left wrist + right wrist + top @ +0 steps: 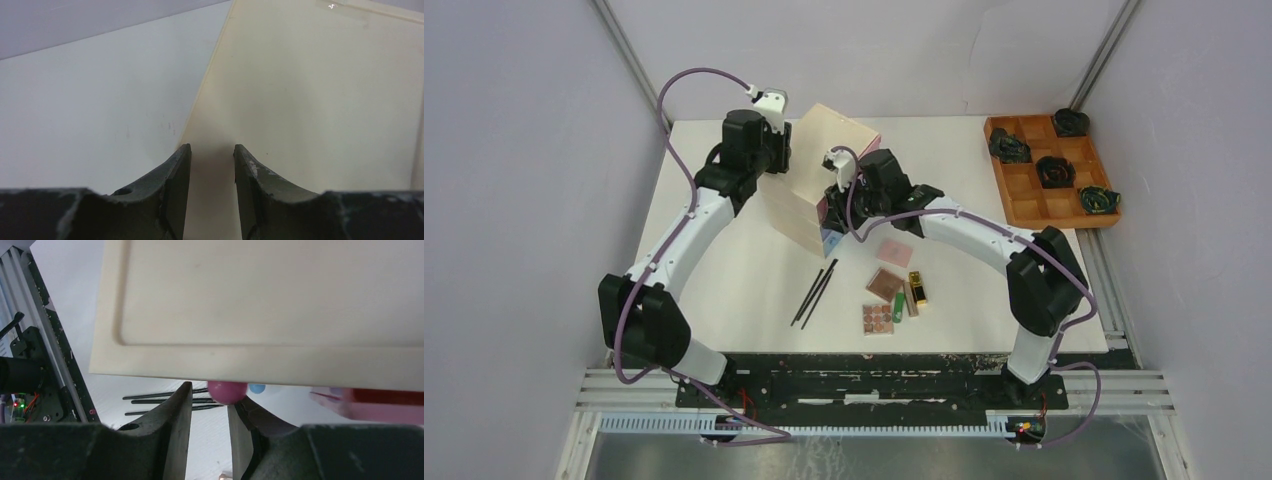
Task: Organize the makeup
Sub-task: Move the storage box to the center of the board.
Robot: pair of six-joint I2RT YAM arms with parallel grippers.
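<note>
The makeup lies on the white table in front of the chest: three thin black sticks point(814, 293), a pink pad point(893, 251), a brown palette point(885, 285), a second palette point(877, 319), a gold tube point(917, 288) and a green tube point(898, 306). My left gripper point(212, 150) is open against the pale chest's side point(310, 100), with nothing between its fingers. My right gripper point(210, 392) is open at the chest's front. A pink knob point(227, 391) sits just past its tips, against the right finger. The black sticks point(160, 401) show beyond it.
The pale wooden chest point(819, 175) stands mid-table between both arms, and a blue knob point(257, 388) shows beside the pink one. An orange-brown grid tray point(1024, 195) with dark coiled objects sits at the back right. Walls close in on both sides.
</note>
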